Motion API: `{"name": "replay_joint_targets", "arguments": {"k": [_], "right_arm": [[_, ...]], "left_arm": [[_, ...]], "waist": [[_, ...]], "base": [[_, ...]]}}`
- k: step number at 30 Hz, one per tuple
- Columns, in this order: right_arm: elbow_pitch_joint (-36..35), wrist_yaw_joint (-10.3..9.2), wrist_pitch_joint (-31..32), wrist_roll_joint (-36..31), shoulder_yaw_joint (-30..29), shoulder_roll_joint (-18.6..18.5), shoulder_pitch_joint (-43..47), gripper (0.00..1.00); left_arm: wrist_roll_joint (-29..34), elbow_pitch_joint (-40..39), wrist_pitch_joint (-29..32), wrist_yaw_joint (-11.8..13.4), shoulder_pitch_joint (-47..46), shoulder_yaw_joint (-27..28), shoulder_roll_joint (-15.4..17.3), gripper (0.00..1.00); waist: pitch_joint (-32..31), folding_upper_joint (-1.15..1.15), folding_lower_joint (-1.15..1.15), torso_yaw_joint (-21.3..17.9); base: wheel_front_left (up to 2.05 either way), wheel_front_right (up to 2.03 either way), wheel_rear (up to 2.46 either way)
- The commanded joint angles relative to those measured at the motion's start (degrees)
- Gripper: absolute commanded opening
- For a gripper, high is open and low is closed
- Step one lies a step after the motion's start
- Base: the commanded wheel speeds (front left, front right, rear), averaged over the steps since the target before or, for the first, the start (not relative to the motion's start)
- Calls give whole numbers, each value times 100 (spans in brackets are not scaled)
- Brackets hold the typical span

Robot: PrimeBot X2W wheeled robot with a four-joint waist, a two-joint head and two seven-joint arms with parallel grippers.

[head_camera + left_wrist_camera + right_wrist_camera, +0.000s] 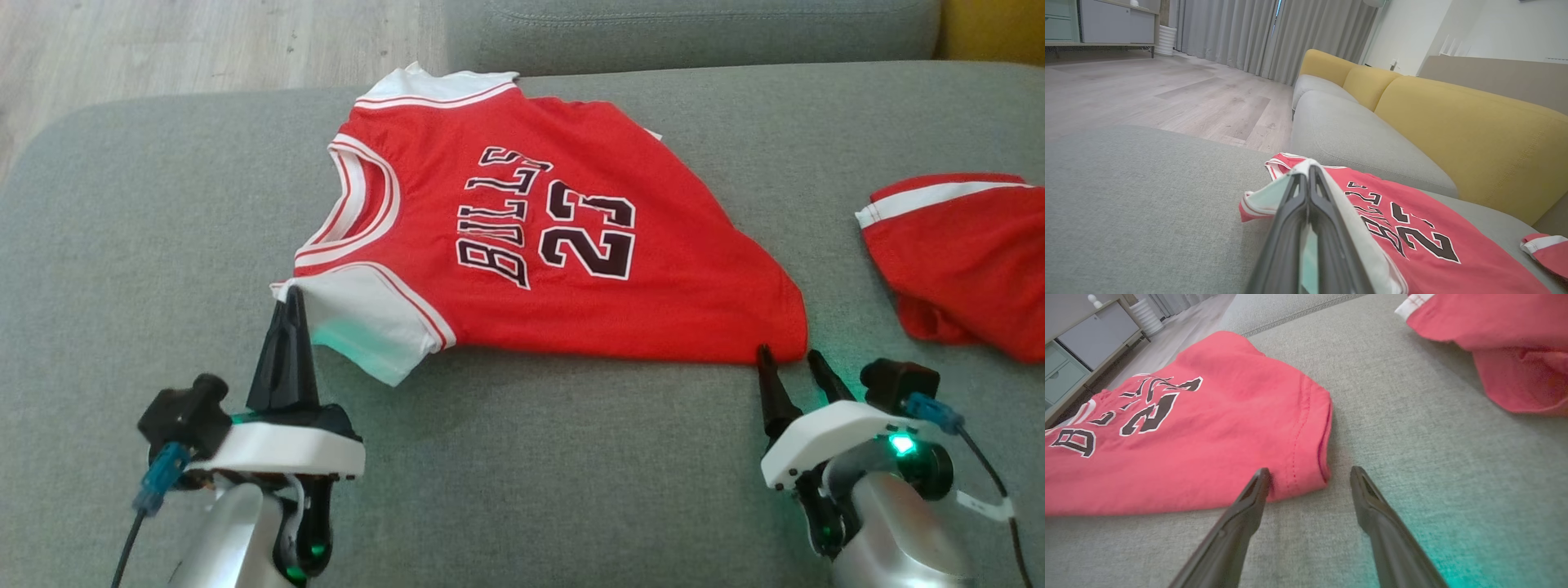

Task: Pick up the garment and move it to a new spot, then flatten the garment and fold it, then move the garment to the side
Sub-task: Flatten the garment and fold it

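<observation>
Two grippers, I note: left gripper (291, 298) clamped on the red jersey (571, 245) at its white sleeve (367, 327), right gripper (790, 353) splayed empty by the stitched hem (1306, 428).

Red jersey (571, 269) of thin, matt cloth with a stitched hem lies on a sofa seat (522, 474) of coarse grey woven fabric. Far left, pale matt wood floor (204, 41).
</observation>
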Motion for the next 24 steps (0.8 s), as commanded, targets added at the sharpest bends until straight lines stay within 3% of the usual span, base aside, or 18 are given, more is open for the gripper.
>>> {"name": "replay_joint_targets", "arguments": {"k": [1,7,8,9,10,16,24], "right_arm": [[-42,37,-29,-62,169,-8,-258,100],[297,37,-172,-111,215,-8,-418,100],[348,37,-162,-107,257,-8,-443,90],[389,37,-160,-93,298,-8,-466,4],[420,37,-171,-78,340,-8,-484,0],[53,37,-396,346,777,-8,-500,0],[-1658,37,-663,324,891,-73,-696,0]], "left_arm": [[73,-139,-61,-36,-181,298,21,0],[202,-39,-61,-168,-182,420,-71,0],[218,-17,-61,-183,-184,440,-82,0],[233,1,-61,-196,-187,462,-91,0],[247,19,-61,-208,-191,486,-99,0],[181,-71,-61,-299,-266,776,-167,0],[-320,-820,8,-499,-850,1068,-141,0]], "waist": [[8,0,0,11],[32,0,0,19],[35,0,0,16],[35,0,0,11],[31,0,0,5],[-52,0,0,-54],[-286,0,0,-202]], "base": [[0,0,0],[0,0,0],[0,0,0],[0,0,0],[0,0,0],[0,0,0],[0,0,0]]}}
